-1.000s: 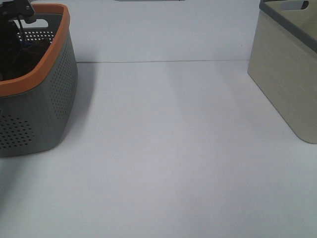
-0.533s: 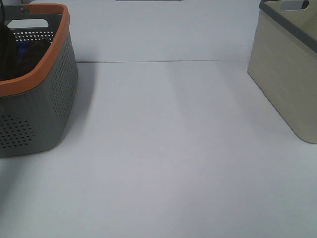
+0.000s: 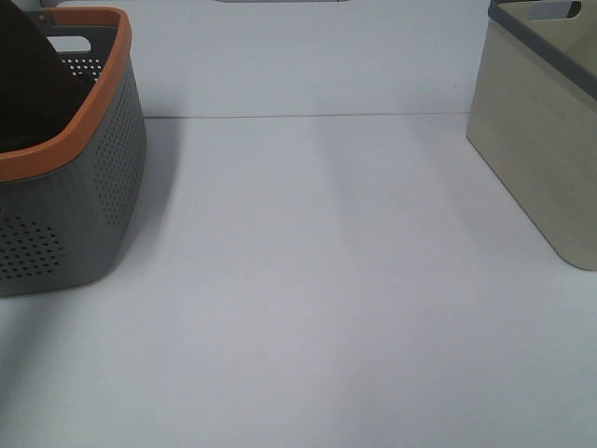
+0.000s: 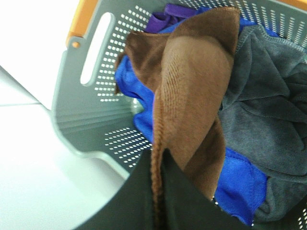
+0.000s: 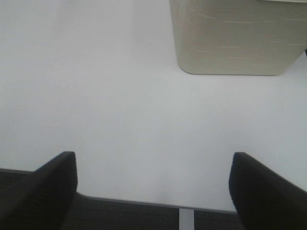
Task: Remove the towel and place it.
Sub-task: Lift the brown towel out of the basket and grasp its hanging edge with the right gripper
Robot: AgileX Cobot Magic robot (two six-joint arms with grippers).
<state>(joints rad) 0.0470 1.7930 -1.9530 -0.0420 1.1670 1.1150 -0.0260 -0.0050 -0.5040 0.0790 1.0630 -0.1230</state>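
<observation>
In the left wrist view my left gripper [image 4: 158, 191] is shut on one edge of the reddish-brown towel [image 4: 192, 86]. The towel stretches up from the grey basket with the orange rim [image 4: 91, 120], above the other cloths. In the exterior high view the towel [image 3: 33, 84] is a dark shape rising out of the basket [image 3: 84, 215] at the far left, and the left gripper itself is out of frame. My right gripper [image 5: 153, 187] is open and empty over the white table, apart from the towel.
A bright blue cloth [image 4: 235, 187], a grey cloth [image 4: 268, 110] and a purple cloth [image 4: 163, 19] lie in the basket under the towel. A beige bin with a grey rim [image 3: 541, 140] stands at the right, also in the right wrist view [image 5: 235, 38]. The white table [image 3: 308, 280] lies between them.
The towel has risen out of the grey basket and now hides the blue cloth in the exterior high view. The left gripper has gone out of that view.
</observation>
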